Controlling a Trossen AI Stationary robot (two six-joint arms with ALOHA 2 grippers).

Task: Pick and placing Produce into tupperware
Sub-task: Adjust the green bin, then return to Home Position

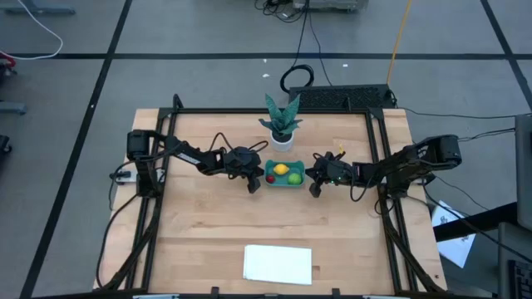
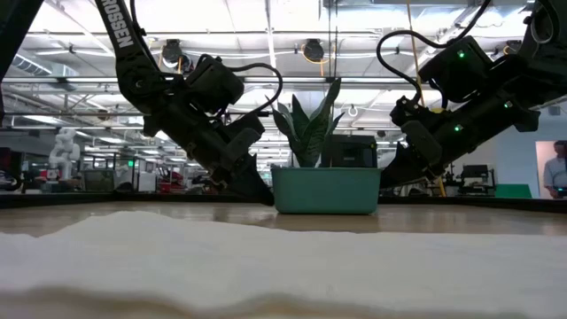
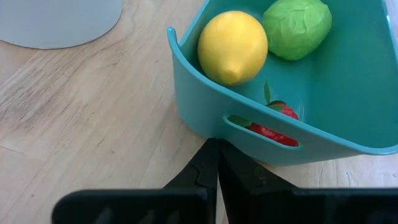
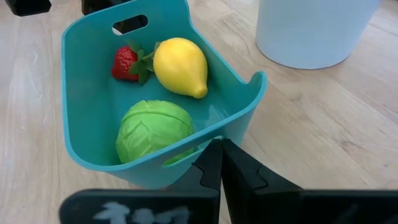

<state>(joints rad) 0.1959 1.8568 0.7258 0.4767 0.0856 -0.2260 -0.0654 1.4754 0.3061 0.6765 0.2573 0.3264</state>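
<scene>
The teal tupperware sits on its base on the wooden table, just in front of the plant pot. Inside it lie the yellow lemon, the lime-green round fruit and the small red fruit. My left gripper is shut, its tips down at the table by the container's left end wall. My right gripper is shut too, low at the right end wall. In the low view, the left gripper and right gripper flank the container. My left gripper has its shut fingertips right at the foot of the container's left end wall, below the handle slot, slanting down from the table's left; whether they touch it I cannot tell. My right gripper's shut fingertips stand likewise under the right end wall's handle slot, slanting down from the right; touching or not, I cannot tell.
A green plant in a white pot stands just behind the container, toward the far edge. A flat white sheet lies near the table's near edge. Dark frame rails run along the table's left and right sides.
</scene>
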